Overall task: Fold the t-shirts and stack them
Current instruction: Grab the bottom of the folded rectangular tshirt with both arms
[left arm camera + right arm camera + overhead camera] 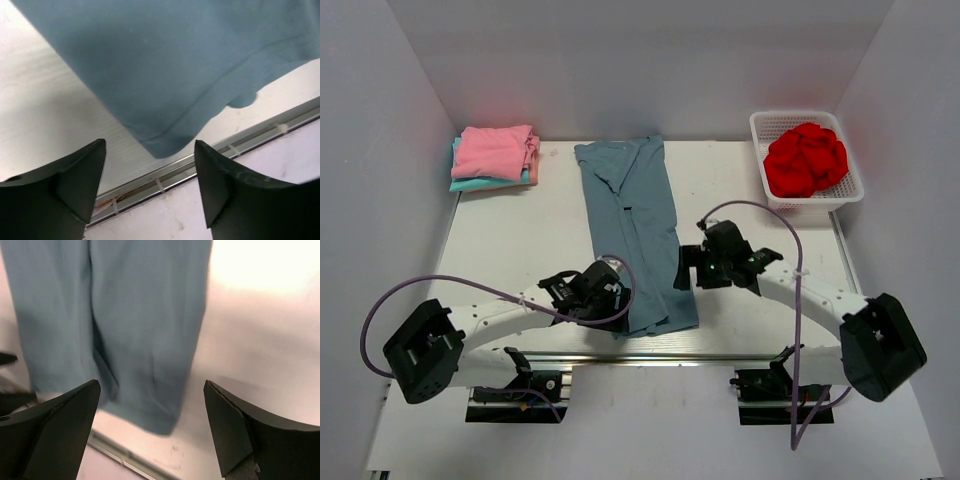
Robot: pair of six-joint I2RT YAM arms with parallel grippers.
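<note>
The left claw (150,147) & right claw (152,385) hang released by the near hem of the blue-grey shirt (635,225); imo each shd pinch one corner w/ all layers, then fold it to the far end.

Blue-grey t-shirt (635,232) folded into long strip, flat mid-counter, running far to near. Pink tee (496,151) stacked on teal tee (470,184), far left. Red tee (806,159) crumpled, far right.

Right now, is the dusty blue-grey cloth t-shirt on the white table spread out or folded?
Partly folded: the dusty blue-grey cloth t-shirt lies as a long narrow strip, sides turned in, not folded crosswise.
</note>
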